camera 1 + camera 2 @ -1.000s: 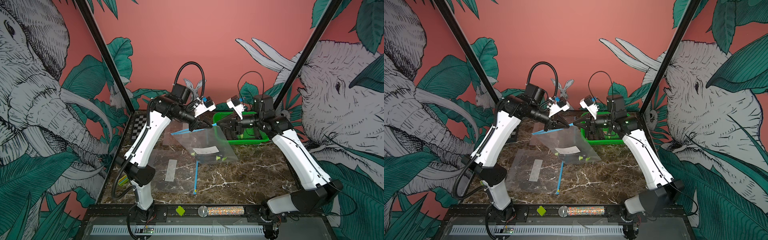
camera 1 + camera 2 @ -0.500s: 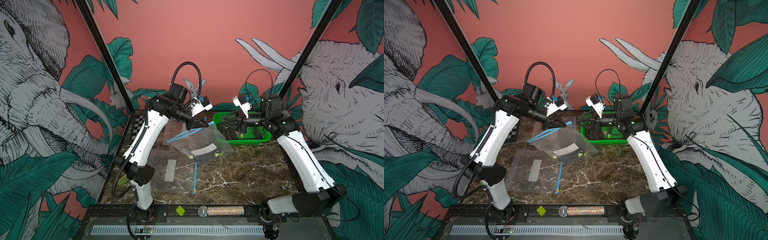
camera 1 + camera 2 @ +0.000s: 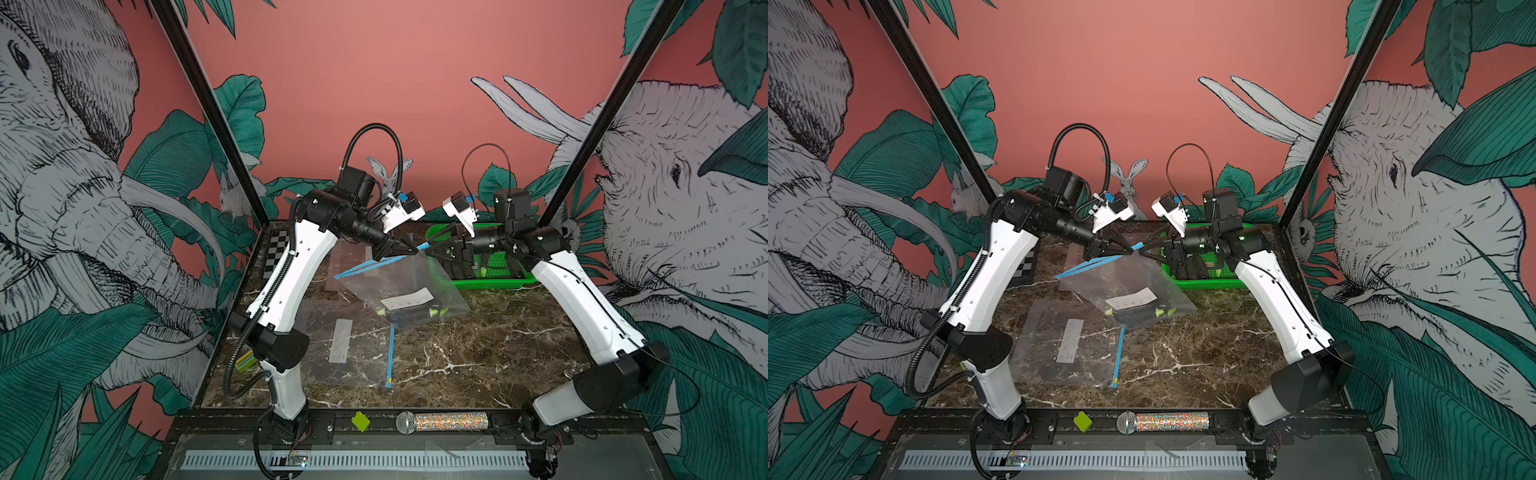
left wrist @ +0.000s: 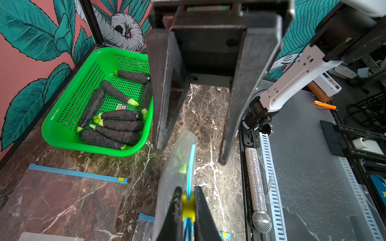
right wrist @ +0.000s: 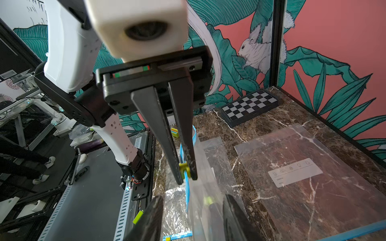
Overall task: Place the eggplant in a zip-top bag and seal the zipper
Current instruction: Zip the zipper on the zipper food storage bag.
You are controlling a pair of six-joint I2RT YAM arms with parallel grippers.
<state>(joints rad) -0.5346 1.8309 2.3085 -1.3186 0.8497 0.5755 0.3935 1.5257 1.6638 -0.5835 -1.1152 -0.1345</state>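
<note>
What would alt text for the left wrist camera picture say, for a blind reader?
The left gripper pinches the yellow slider on a clear zip-top bag; the right gripper hangs open opposite it. Nearby, a green basket holds dark eggplants.

My table (image 3: 478,353) is dark brown stone with thin white lines in it. A green basket (image 3: 490,285) sits on it in the far corner on my right side, and a little black-and-white checkered board (image 3: 277,249) lies in the far corner on my left. Some see-through bags (image 3: 332,328) lie flat on the left half.
</note>
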